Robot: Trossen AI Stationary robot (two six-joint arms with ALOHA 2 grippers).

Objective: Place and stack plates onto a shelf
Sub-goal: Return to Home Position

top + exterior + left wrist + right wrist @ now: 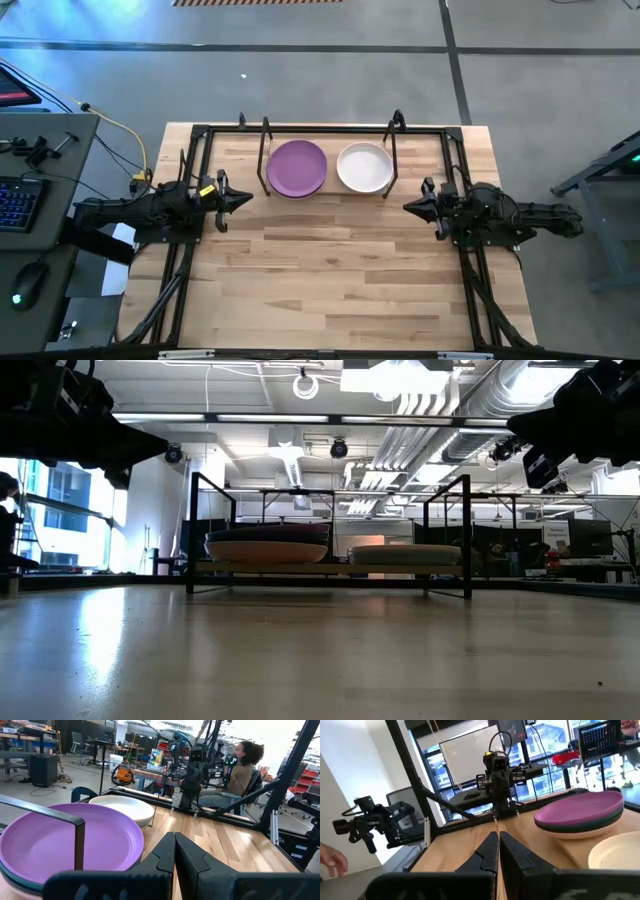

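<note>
The shelf (340, 569) stands at the far middle edge of the worktop (330, 270): a light wooden board inside a thin black rod frame. Two piles of plates sit on it side by side, close together. On the shelf's left half a purple plate (297, 168) lies on top, round, shallow and matte. A dark teal rim (592, 822) shows just under it and a pale one at the bottom. On the shelf's right half a white plate (364, 167) tops a lower pile. How many plates lie beneath it cannot be told.

The left claw (244, 200) hangs off the shelf's left end, above the worktop and clear of the plates. Its fingers are clenched together on nothing. One black shelf rod (80, 842) crosses in front of the purple plate in the left wrist view. The right claw (409, 206) hangs off the shelf's right end, likewise clenched and empty, pointing toward the other arm.

Left of the shelf, beyond the worktop's edge, are a keyboard (15, 200), a mouse (30, 282) and a yellow cable (130, 140). Past the shelf's right end a person (242, 767) sits in the room. A hand (332, 862) shows beyond the shelf's left end.
</note>
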